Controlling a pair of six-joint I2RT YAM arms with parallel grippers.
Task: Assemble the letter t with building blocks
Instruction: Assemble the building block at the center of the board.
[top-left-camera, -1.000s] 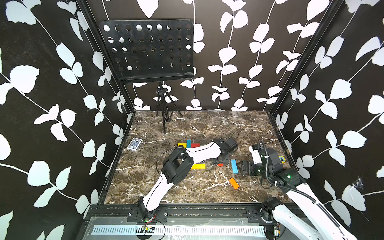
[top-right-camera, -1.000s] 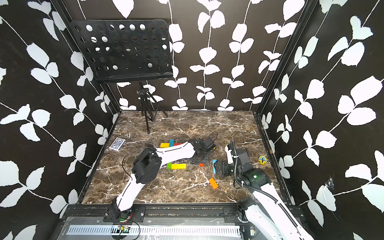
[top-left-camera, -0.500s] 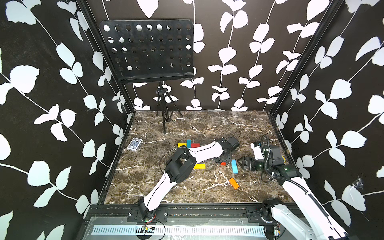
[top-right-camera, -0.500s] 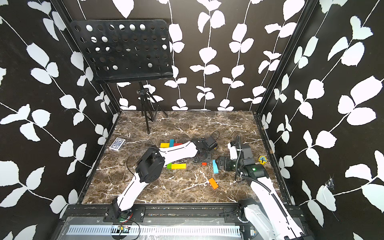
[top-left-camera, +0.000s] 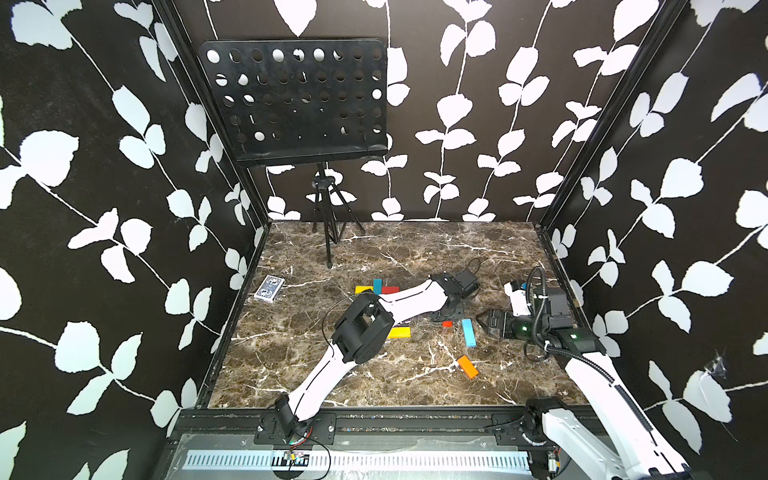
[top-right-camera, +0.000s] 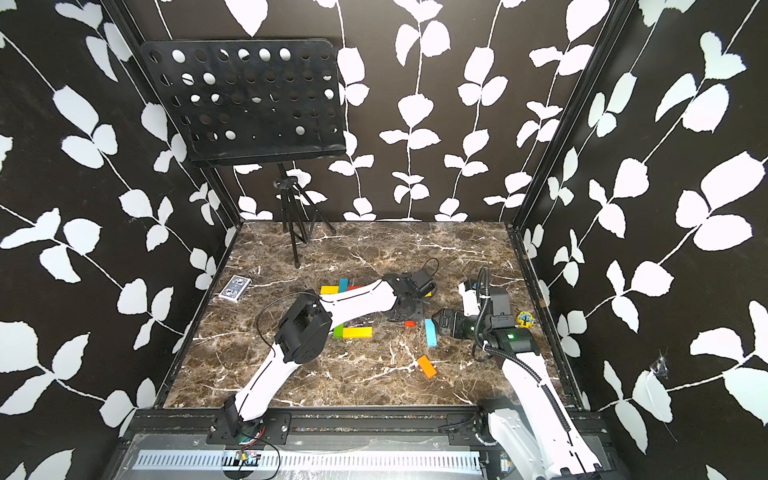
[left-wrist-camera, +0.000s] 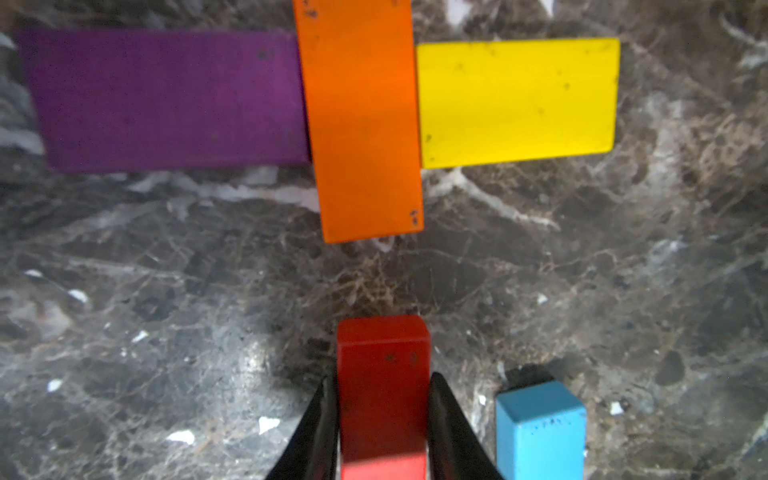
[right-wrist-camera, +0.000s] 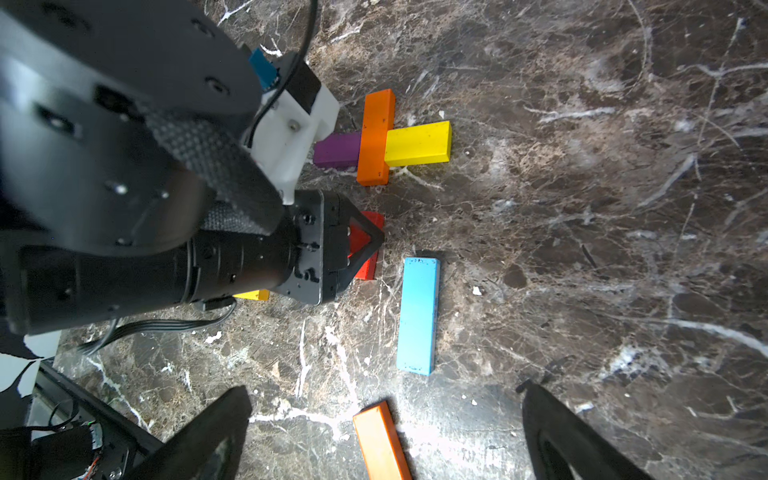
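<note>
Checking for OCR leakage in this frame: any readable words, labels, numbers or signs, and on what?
No readable text in any view.
card box: blue printed pattern, too small to read.
yellow token: a tree picture, no words that can be made out.
orange block and red block, close up in the left wrist view: plain faces, dark specks only, no print.

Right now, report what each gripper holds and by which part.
The left gripper holds the red block, pinched across its two long sides. The right gripper is open and holds nothing.
</note>
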